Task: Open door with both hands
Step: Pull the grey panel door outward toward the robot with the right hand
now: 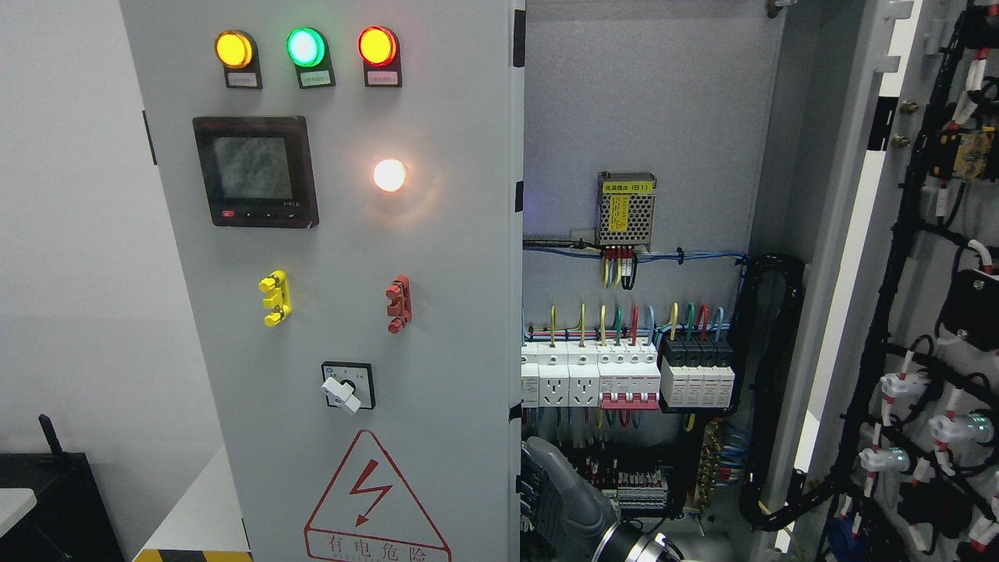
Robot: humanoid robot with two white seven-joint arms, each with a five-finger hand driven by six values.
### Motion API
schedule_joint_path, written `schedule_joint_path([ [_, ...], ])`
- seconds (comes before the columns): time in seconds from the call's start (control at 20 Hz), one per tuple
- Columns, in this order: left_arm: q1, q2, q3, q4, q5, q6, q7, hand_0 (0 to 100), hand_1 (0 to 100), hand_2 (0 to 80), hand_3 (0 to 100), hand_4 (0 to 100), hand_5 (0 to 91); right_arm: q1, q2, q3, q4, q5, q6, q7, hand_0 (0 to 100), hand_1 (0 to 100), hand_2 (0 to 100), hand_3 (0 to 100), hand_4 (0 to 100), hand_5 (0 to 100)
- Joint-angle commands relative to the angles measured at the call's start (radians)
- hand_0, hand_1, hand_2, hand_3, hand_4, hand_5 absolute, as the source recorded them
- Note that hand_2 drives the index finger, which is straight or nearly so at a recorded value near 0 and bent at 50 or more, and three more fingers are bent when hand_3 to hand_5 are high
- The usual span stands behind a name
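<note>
The grey cabinet's left door (pixel 437 312) carries three lamps, a meter, a rotary switch and a warning triangle, and still covers its half. The right door (pixel 921 312) is swung wide open at the right, its wired inner side showing. My right hand (pixel 538 488) comes up from the bottom edge just right of the middle. Its dark fingers (pixel 532 492) are curled against the left door's free edge (pixel 518 468), with the tips hidden behind that edge. My left arm does not show.
Inside the cabinet are breakers and sockets (pixel 624 375), a power supply (pixel 626 211) and a thick black cable bundle (pixel 769 390). A white wall lies to the left. A dark box (pixel 47 499) sits at the lower left.
</note>
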Motion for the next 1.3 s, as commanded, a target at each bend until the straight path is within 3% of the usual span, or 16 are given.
schedule_joint_path([
  [0.0, -0.001, 0.0, 0.0, 0.015, -0.029, 0.0, 0.0, 0, 0, 0.0, 0, 0, 0.0, 0.001, -0.021, 0.001, -0.003, -0.006, 0.001, 0.033, 38, 0, 0, 0, 0, 0],
  [0.4, 0.0, 0.0, 0.0, 0.015, -0.029, 0.0, -0.002, 0, 0, 0.0, 0, 0, 0.0, 0.001, -0.026, 0.0, -0.004, -0.007, 0.001, 0.066, 38, 0, 0, 0, 0, 0],
  [0.55, -0.001, 0.0, 0.0, 0.015, -0.029, 0.0, 0.0, 0, 0, 0.0, 0, 0, 0.0, 0.002, -0.026, 0.0, -0.011, -0.007, 0.001, 0.121, 38, 0, 0, 0, 0, 0],
  [0.8, 0.0, 0.0, 0.0, 0.015, -0.029, 0.0, -0.002, 0, 0, 0.0, 0, 0, 0.0, 0.004, -0.031, 0.001, -0.012, -0.009, 0.001, 0.135, 38, 0, 0, 0, 0, 0],
  [0.95, -0.001, 0.0, 0.0, 0.015, -0.029, 0.0, 0.0, 0, 0, 0.0, 0, 0, 0.0, 0.005, -0.032, 0.003, -0.014, -0.009, 0.001, 0.19, 38, 0, 0, 0, 0, 0],
  [1.25, 0.0, 0.0, 0.0, 0.015, -0.029, 0.0, 0.0, 0, 0, 0.0, 0, 0, 0.0, 0.005, -0.032, 0.006, -0.018, -0.021, 0.002, 0.227, 38, 0, 0, 0, 0, 0],
])
